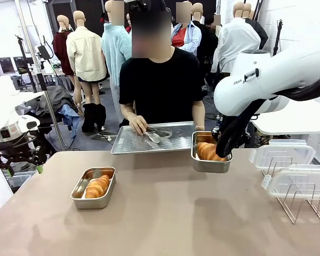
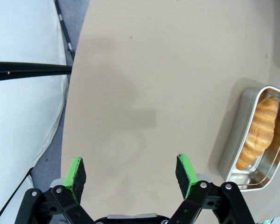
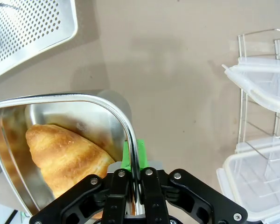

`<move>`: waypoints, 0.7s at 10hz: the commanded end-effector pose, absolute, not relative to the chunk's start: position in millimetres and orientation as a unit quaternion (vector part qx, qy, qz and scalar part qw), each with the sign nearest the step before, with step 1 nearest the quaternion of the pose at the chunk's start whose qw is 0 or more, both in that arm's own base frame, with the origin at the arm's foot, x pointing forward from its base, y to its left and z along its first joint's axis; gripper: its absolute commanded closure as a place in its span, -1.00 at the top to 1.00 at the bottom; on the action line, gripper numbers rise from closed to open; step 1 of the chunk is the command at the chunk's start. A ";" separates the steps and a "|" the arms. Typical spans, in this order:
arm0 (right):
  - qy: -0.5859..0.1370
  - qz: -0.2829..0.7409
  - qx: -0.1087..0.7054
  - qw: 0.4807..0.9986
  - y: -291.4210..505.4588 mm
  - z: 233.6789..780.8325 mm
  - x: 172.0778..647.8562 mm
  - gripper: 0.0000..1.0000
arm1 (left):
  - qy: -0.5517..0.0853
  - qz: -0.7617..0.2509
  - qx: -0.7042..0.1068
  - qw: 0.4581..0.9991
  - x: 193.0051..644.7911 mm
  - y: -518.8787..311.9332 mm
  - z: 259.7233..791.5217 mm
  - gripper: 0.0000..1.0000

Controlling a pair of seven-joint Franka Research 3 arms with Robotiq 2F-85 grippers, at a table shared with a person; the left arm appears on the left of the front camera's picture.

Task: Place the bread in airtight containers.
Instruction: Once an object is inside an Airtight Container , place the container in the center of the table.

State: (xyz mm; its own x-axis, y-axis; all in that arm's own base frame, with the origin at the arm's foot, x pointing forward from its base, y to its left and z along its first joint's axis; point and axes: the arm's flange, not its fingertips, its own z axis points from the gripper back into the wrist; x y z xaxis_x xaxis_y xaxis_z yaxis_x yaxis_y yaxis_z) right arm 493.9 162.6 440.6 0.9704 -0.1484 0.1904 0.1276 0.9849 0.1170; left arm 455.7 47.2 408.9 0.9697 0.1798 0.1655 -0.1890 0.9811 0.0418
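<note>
The left gripper (image 2: 130, 170) hangs with fingers spread over the bare table (image 2: 144, 70); off to one side, apart from it, a steel tin (image 2: 232, 140) holds a croissant (image 2: 259, 133); the right gripper (image 3: 133, 156) pinches the wall of a second tin (image 3: 74, 119), another croissant (image 3: 65, 154) just beside its fingers; on its other side, clear lids (image 3: 266, 74) rest on a wire rack (image 3: 241, 121).

Beige table (image 1: 165, 213), grey floor (image 1: 82, 143) — white wall (image 1: 301, 18)

Two croissants (image 1: 97, 186), in open tins (image 1: 90, 203) (one each)
</note>
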 end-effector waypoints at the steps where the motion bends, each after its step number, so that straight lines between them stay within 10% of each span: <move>1: -0.107 -0.066 0.061 0.990 162.8 442.7 493.7 -1.00 | -0.080 0.093 0.027 0.992 453.5 48.7 408.7 1.00; 7: -0.107 -0.066 0.061 0.990 162.8 442.7 493.7 -1.00 | -0.080 0.093 0.027 0.992 453.5 48.7 408.7 1.00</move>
State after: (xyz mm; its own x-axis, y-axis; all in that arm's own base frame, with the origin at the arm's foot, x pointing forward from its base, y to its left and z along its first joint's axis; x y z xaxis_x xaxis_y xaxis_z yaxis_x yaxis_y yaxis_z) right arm 493.9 162.6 440.6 0.9704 -0.1484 0.1904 0.1276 0.9849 0.1170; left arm 455.7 47.2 408.9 0.9697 0.1798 0.1655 -0.1890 0.9811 0.0418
